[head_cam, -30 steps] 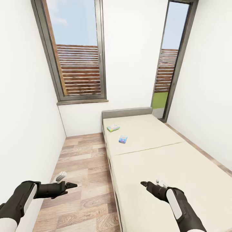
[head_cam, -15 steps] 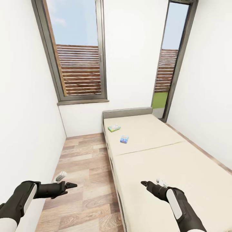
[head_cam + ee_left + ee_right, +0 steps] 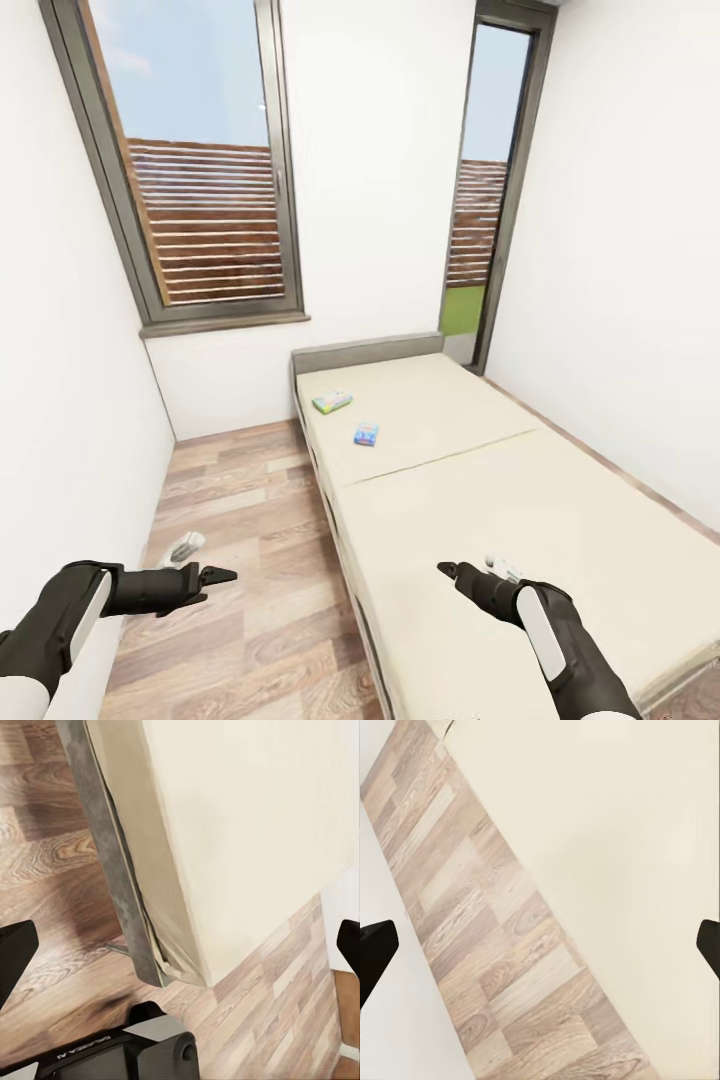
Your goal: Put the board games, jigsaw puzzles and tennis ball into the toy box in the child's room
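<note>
In the head view we looked into a narrow white-walled room. At the far left edge ran a white wall [image 3: 60,400]; beside it, in the upper left of the frame, stood a tall grey-framed window [image 3: 190,170] showing sky and a slatted wooden fence. Below it lay a wood-plank floor [image 3: 240,540].

At the lower left our left gripper [image 3: 222,576] hung above the floor, and its fingers looked set apart: in the left wrist view the two dark fingertips [image 3: 15,956] sat at opposite edges of the frame with nothing between them.

Near the centre, the bed [image 3: 520,520] stretched from mid-frame to the lower right, a cream mattress with a seam across it and a grey headboard at its far end. Two board games lay on the far half of the mattress, just left of centre and near each other but apart: a green-edged board game [image 3: 331,402] closer to the headboard, and a light-blue board game [image 3: 366,434] closer to the seam (their print was too small to read).

At the lower centre-right our right gripper [image 3: 447,572] hovered over the near half of the mattress, likewise spread wide and empty.

In the upper right stood a narrow glazed door [image 3: 490,190] showing grass outside, then another white wall.
</note>
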Robot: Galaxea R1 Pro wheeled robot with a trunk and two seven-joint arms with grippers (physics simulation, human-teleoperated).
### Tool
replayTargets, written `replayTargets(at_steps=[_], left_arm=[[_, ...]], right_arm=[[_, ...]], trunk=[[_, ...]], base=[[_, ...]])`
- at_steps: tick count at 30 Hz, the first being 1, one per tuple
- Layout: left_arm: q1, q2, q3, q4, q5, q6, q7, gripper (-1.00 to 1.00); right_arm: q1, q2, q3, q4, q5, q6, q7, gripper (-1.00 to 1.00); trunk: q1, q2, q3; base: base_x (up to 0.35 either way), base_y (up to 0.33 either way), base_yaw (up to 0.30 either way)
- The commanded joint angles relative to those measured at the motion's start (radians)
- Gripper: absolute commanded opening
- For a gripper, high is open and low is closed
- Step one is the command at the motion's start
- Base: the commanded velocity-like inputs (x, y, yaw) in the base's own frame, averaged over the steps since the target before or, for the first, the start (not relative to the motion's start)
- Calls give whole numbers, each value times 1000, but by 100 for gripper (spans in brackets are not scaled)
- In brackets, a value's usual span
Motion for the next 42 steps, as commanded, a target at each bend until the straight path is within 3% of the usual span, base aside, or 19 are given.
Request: replayTargets(at_steps=[1,22,31,42], left_arm=[[0,0,1,0,2,8,-2,100],[0,1,1,0,2,8,-2,100],[0,1,1,0,2,8,-2,100],[0,1,1,0,2,8,-2,100]], right_arm=[[-1,2,-5,-1,4,6,6,100],[-1,1,-5,4,4,6,6,100],[-1,3,-3,6,4,6,6,100],[-1,3,-3,7,4,6,6,100]], trunk=[[0,-1,0],[0,-1,15],[0,-1,16],[0,-1,13]], base=[[0,20,-252],[0,89,-241],[0,81,-63],[0,69,-234]])
